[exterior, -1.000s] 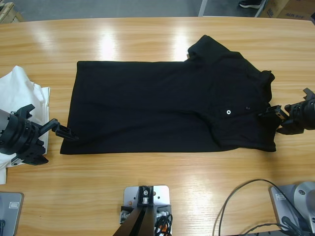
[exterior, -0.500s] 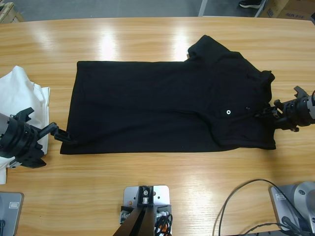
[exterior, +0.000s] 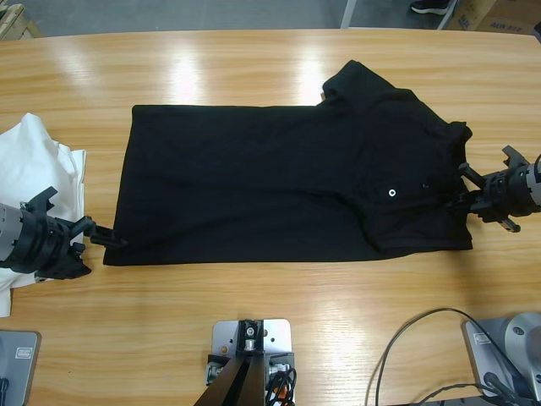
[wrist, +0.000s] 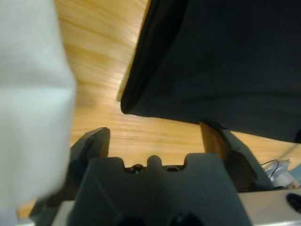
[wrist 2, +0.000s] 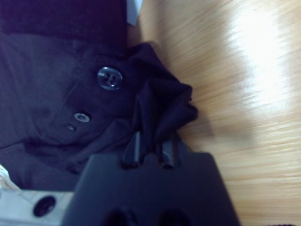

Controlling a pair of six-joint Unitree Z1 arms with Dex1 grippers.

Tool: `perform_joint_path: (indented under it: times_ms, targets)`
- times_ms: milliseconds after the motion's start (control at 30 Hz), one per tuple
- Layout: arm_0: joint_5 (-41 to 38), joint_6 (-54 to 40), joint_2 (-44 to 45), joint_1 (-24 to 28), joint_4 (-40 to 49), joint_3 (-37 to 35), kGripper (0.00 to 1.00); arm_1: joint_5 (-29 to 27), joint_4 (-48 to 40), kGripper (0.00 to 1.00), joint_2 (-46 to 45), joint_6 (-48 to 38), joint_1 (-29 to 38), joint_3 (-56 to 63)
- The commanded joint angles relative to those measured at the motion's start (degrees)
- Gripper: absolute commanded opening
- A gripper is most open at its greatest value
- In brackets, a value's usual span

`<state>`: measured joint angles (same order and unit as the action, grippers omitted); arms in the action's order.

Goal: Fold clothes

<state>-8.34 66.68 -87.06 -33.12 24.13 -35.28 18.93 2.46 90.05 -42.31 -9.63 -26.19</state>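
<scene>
Our right gripper (wrist 2: 151, 146) is clenched on a bunched fold of the black polo (exterior: 287, 186) at its collar end, just beside the buttons (wrist 2: 109, 77), and the fabric rises a little from the wooden table (exterior: 254, 68) there. Our left gripper (wrist: 155, 141) is spread apart, with its jaws on either side of the near left hem corner of the polo, but not closed on it yet. The polo lies flat across the middle of the table, hem to the left, collar to the right. At the left edge, a pile of white shirts (exterior: 34, 161) rests beside our left gripper. We judge that we are at the grasping step before the first fold: the left jaws must close on the hem corner, then both ends can lift together. We see no containers on the table, only clothes and bare table
</scene>
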Motion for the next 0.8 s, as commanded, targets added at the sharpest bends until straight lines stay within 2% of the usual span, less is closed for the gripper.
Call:
perform_joint_path:
  times_ms: [33, 100, 333, 700, 733, 767, 800]
  targets:
    - [0.27, 3.4, 1.58, 0.42, -6.82, 6.52, 0.769, 0.59, -0.03, 0.0, 0.74, 1.11, -0.83, 1.23]
    - [0.67, 3.28, 0.52, 0.42, -7.47, 6.63, 0.807, 0.55, -0.01, 0.0, 0.55, 1.18, -0.83, 1.23]
    - [0.6, 4.04, -3.32, 0.04, -14.36, 7.15, 0.804, 0.48, 0.18, 0.0, -0.8, 1.18, -0.83, 1.4]
    - [0.25, 4.3, -3.69, -0.97, -14.48, 9.32, 0.8, 0.15, 0.16, 0.0, -1.24, 1.22, -0.83, 1.49]
    - [0.27, 4.18, -3.75, -0.98, -14.46, 9.49, 0.778, 0.15, 0.11, 0.0, -1.14, 1.27, -0.83, 1.49]
    - [0.32, 3.98, -4.26, -1.0, -14.53, 9.53, 0.69, 0.15, 0.09, 0.0, -1.1, 1.27, -0.83, 1.49]
    - [0.34, 3.72, -4.94, -1.02, -14.82, 9.53, 0.562, 0.18, 0.09, 0.0, -1.14, 1.27, -0.88, 1.49]
